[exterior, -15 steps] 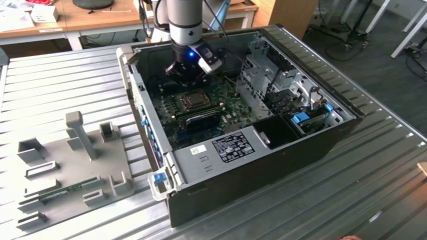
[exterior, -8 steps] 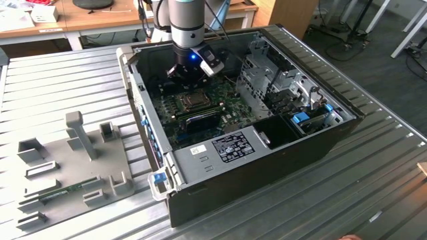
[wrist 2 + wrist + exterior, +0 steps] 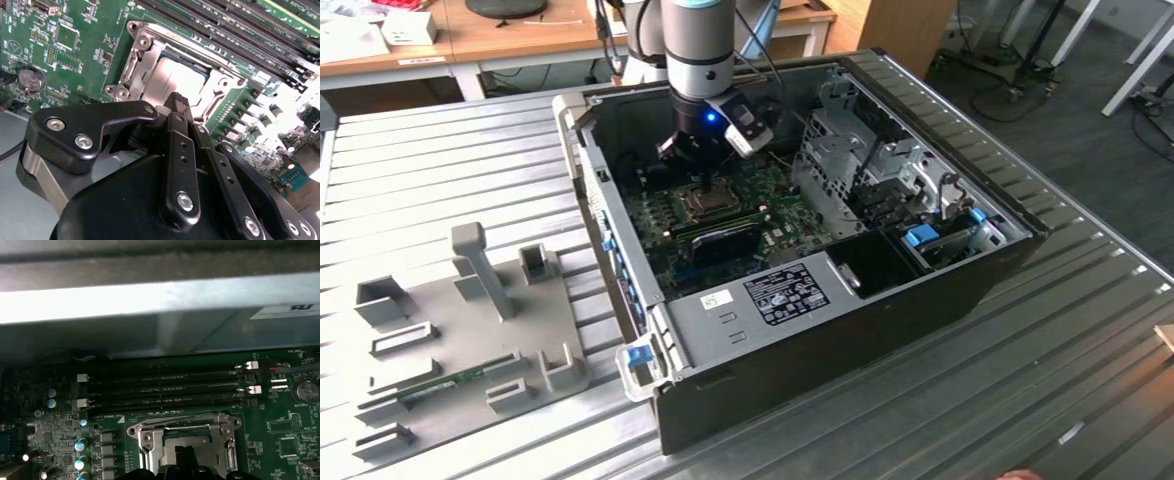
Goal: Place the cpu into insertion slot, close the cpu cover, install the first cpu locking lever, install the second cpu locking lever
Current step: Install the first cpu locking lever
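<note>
The cpu point(image 3: 182, 80) lies flat in the insertion slot point(image 3: 131, 75) on the green board, its dull silver top showing. The cpu cover point(image 3: 150, 42) is down around it, and its window frames the chip. My gripper point(image 3: 177, 99) is shut, with the black fingertips together at the near edge of the cover; I cannot tell whether they touch it. In the first wrist view the cover point(image 3: 150, 436) frames the dark tip of the gripper point(image 3: 182, 456). From outside, the gripper point(image 3: 704, 188) hangs inside the open computer case, right over the slot point(image 3: 678, 208).
Long black memory slots point(image 3: 160, 387) run beside the socket. A coin battery point(image 3: 31, 80) sits on the board. A metal drive cage point(image 3: 867, 160) and the case walls point(image 3: 607, 180) hem the arm in. A grey fixture plate point(image 3: 454, 330) lies on the ribbed table at the exterior view's left.
</note>
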Robot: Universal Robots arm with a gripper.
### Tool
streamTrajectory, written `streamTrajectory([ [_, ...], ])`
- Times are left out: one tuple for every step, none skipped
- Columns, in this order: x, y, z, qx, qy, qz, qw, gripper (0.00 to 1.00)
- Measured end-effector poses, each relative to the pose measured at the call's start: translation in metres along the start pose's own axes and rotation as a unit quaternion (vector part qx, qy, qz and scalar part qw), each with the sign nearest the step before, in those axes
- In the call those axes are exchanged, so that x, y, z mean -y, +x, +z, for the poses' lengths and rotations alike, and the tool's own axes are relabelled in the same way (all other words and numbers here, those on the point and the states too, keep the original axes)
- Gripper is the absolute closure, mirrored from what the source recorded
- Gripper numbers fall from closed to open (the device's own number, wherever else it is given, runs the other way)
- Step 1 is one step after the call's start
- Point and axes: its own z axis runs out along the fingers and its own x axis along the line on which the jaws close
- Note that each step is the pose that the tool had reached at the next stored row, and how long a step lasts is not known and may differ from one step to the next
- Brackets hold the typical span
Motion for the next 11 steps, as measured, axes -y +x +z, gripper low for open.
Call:
streamTrajectory([
  [0.0003,-0.0007,0.0001,0.0000,0.0000,0.000,1.00000,0.90],
  [0.0003,-0.0007,0.0001,0.0000,0.0000,0.000,1.00000,0.90],
  [0.0003,-0.0007,0.0001,0.0000,0.0000,0.000,1.00000,0.90],
  [0.0003,-0.0007,0.0001,0.0000,0.0000,0.000,1.00000,0.90],
  [0.0003,-0.0007,0.0001,0.0000,0.0000,0.000,1.00000,0.90],
  [0.0004,-0.0007,0.0000,0.0000,0.0000,0.000,1.00000,0.90],
  [0.0004,-0.0007,0.0000,0.0000,0.0000,0.000,1.00000,0.90],
  [0.0004,-0.0007,-0.0006,-0.0001,0.0001,0.000,1.00000,0.90],
  [0.0003,-0.0008,-0.0014,-0.0001,0.0001,0.000,1.00000,0.90],
  [0.0002,-0.0010,-0.0027,-0.0001,0.0000,0.000,1.00000,0.90],
  [0.0002,-0.0011,-0.0041,-0.0002,0.0001,0.000,1.00000,0.90],
])
